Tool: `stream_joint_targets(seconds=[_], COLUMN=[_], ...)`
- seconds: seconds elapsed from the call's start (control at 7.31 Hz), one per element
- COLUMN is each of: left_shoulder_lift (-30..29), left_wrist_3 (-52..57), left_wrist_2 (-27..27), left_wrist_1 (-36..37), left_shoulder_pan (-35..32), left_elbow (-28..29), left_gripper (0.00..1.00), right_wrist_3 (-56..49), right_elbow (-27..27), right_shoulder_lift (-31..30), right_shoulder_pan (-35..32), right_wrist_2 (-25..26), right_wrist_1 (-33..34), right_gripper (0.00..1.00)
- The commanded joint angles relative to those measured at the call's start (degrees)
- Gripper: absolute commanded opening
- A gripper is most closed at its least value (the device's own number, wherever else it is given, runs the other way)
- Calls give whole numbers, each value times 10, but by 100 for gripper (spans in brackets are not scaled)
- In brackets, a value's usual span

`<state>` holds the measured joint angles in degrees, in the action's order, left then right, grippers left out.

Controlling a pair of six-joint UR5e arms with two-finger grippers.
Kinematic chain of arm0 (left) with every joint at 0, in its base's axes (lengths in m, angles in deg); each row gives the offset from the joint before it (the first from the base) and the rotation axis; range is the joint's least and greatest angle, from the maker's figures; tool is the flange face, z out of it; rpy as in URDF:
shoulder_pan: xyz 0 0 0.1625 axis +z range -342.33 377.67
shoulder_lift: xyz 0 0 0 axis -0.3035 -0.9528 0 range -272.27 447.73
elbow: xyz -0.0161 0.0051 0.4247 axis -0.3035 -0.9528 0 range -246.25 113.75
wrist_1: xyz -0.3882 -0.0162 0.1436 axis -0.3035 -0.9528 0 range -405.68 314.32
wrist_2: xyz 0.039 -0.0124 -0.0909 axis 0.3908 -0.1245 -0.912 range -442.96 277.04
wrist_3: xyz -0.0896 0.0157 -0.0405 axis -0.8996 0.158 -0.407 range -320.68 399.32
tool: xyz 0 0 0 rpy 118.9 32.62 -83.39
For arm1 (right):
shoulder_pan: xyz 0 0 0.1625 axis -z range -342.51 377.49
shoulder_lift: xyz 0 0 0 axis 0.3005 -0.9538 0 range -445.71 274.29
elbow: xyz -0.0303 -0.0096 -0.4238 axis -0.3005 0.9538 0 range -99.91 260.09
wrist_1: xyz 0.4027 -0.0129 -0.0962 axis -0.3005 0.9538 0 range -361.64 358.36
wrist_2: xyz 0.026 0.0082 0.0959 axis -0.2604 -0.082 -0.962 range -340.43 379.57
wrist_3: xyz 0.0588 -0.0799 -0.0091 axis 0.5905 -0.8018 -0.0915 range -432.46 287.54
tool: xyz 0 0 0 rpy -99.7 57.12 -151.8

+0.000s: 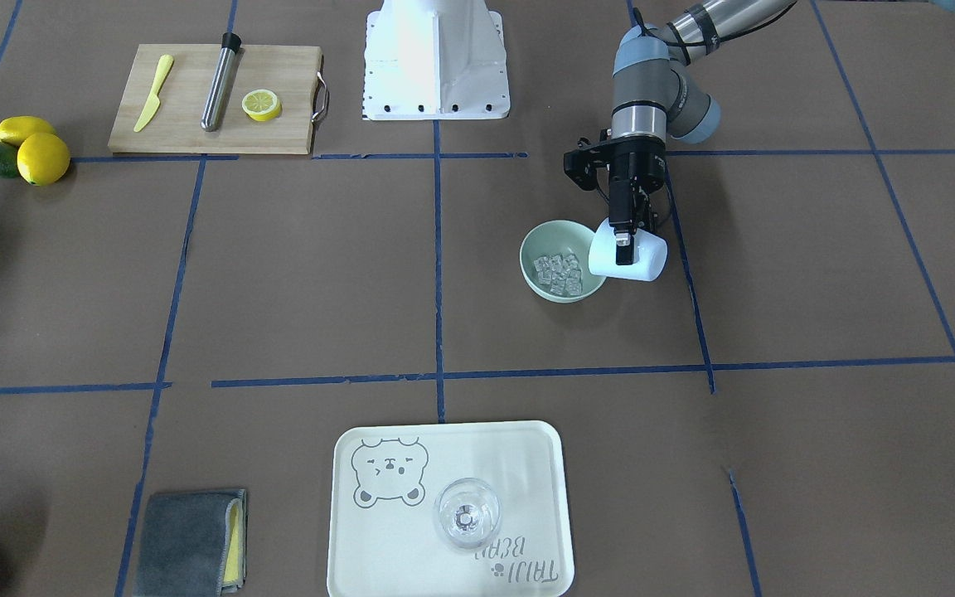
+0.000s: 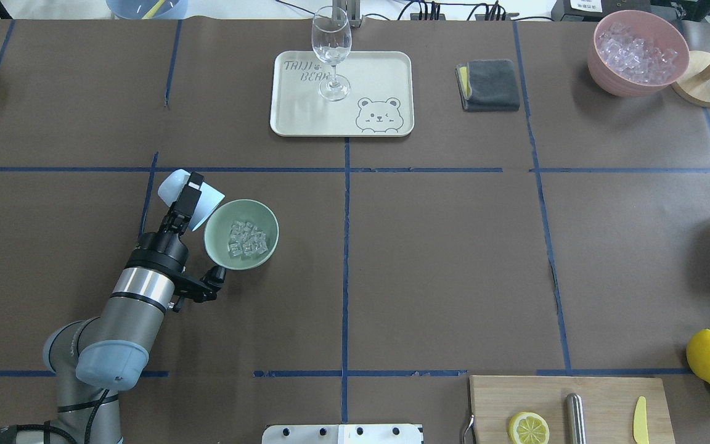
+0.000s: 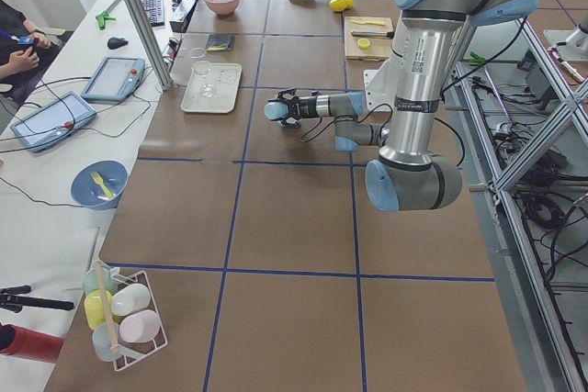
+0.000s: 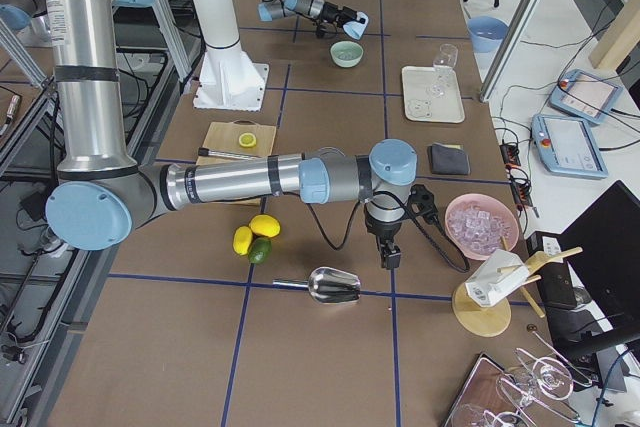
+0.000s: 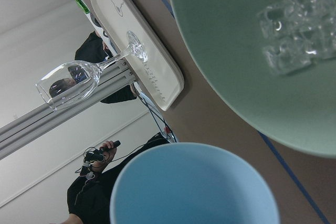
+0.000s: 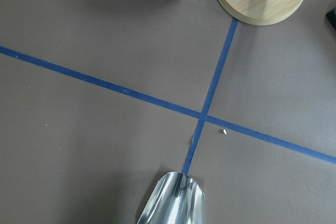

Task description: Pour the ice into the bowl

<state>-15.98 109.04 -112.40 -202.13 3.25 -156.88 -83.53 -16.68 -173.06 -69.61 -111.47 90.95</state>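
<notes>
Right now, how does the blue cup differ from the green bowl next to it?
The cup is light blue; the bowl is pale green. The cup is tipped over, gripped by the left pincer; the bowl sits upright on the table. The cup looks empty; the bowl holds the ice. The bowl is also wider. Both are round, smooth and matte.

Bowl (image 5: 220,51), cup (image 5: 194,187) & scoop (image 6: 170,200) cut off by edges.

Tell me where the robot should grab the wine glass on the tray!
Probably the wine glass by its thin stem, coming in level from the side. It stands upright on the tray, though its round top also looks narrow enough for the jaws.
</notes>
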Motion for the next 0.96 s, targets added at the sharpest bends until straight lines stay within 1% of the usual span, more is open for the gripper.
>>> stream_joint_targets(seconds=[0.0,0.14,0.27,0.41,0.55,0.68,0.82], left_shoulder_lift=[1,0,0,1,1,1,1], left_wrist_3=[0,-1,-6,-24,-119,-287,-423], left_wrist_2=[0,0,0,-5,-11,-47,-62], left_wrist_1=[-1,-8,-36,-96,-109,-110,-111], left_shoulder_pan=[0,0,0,-3,-3,-6,-5], left_elbow=[-2,-8,-23,-33,-33,-34,-37], left_gripper=[0,0,0,0,0,0,0], right_wrist_3=[0,0,1,1,1,1,1], right_elbow=[0,0,0,0,0,0,0], right_shoulder_lift=[-1,0,0,0,0,0,0], right_shoulder_pan=[0,0,0,0,0,0,0], right_wrist_2=[0,0,0,-1,-1,-1,-1], right_wrist_1=[0,0,0,0,0,0,0], right_gripper=[100,100,100,100,100,100,100])
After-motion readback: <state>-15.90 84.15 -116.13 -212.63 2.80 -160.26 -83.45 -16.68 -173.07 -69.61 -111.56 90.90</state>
